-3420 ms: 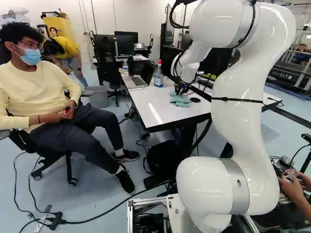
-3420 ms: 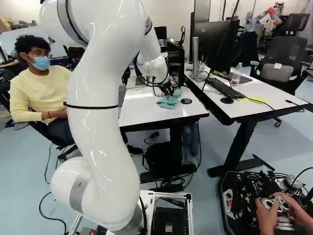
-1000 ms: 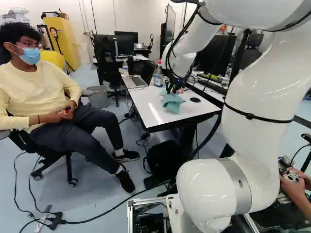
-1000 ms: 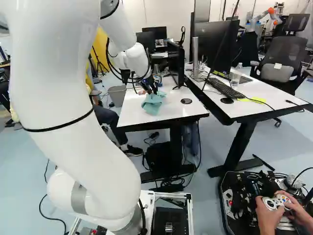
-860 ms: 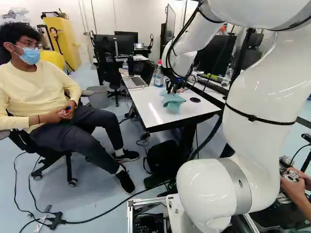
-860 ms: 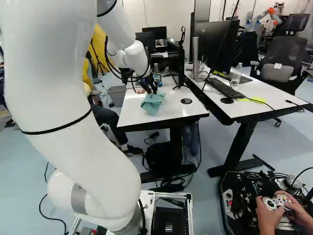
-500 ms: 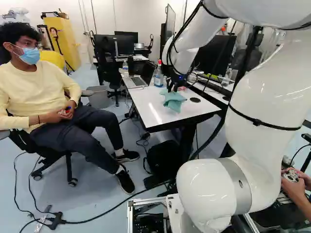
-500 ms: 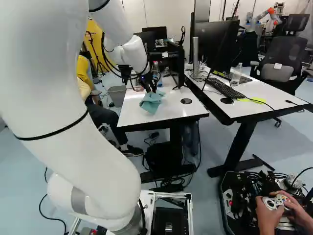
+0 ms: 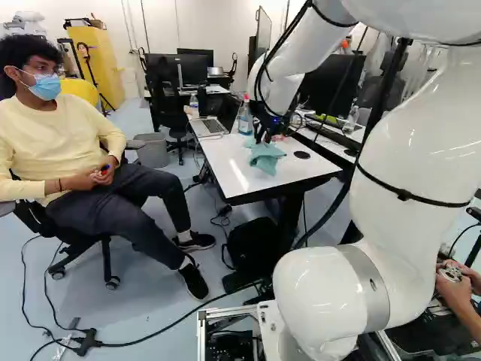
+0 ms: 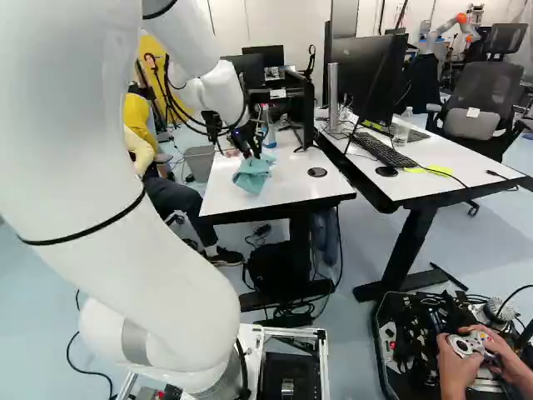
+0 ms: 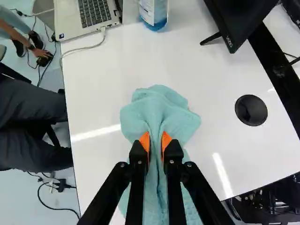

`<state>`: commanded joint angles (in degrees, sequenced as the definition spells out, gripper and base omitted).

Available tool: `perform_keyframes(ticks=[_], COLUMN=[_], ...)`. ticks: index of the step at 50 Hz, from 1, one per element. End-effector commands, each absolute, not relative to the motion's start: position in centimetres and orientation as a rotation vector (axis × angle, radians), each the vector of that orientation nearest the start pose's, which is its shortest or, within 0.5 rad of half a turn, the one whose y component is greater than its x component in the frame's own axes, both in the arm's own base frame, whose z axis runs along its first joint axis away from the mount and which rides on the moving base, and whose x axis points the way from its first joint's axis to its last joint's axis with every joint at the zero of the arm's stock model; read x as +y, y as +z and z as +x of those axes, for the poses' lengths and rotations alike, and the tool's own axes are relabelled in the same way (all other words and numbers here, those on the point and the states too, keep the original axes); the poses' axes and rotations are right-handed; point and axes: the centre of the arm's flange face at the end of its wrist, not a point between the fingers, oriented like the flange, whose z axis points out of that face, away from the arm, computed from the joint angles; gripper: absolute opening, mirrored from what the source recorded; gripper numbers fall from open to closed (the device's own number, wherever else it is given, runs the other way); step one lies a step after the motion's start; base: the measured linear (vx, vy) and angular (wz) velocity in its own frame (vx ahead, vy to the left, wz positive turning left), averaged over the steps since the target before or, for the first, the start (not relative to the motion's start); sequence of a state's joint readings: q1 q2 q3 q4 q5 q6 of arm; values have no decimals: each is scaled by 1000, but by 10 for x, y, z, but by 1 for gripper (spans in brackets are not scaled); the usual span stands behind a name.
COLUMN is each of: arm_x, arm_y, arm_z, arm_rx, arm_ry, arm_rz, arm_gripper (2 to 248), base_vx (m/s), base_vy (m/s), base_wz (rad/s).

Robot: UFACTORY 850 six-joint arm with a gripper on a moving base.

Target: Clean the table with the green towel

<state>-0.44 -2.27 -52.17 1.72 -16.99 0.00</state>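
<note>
In the left base view my gripper (image 9: pixel 263 135) is low over the white table (image 9: pixel 225 162), at the upper part of the green towel (image 9: pixel 267 158). The wrist view shows the gripper (image 11: pixel 155 140) closed on a bunched fold of the towel (image 11: pixel 161 110), an orange pad pressing each side. Cloth fans out ahead of the fingers and trails back beneath them, lying at least partly on the tabletop. How much of its underside touches the table cannot be told.
Ahead on the table stand a laptop (image 11: pixel 89 16), a blue-liquid bottle (image 11: pixel 153 14) and a monitor (image 11: pixel 239 18). A round black cap (image 11: pixel 251 110) sits beside the towel. A seated person's legs (image 11: pixel 33 122) are close to the table edge. Another robot (image 10: pixel 450 29) stands far back.
The arm has swung leftward over the table, and the towel has slid with the gripper, away from the round black cap. The grip stays closed. The base has not moved.
</note>
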Motion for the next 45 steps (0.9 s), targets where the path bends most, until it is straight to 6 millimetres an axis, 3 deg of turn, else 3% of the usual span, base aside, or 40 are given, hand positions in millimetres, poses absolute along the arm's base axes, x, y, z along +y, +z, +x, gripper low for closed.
perform_keyframes(ticks=[45], arm_x=[71], arm_y=[518], arm_z=[441], arm_rx=[-193], arm_ry=[-867], arm_rz=[-2950], arm_gripper=[50], base_vx=[0], base_vy=[0], base_wz=[0])
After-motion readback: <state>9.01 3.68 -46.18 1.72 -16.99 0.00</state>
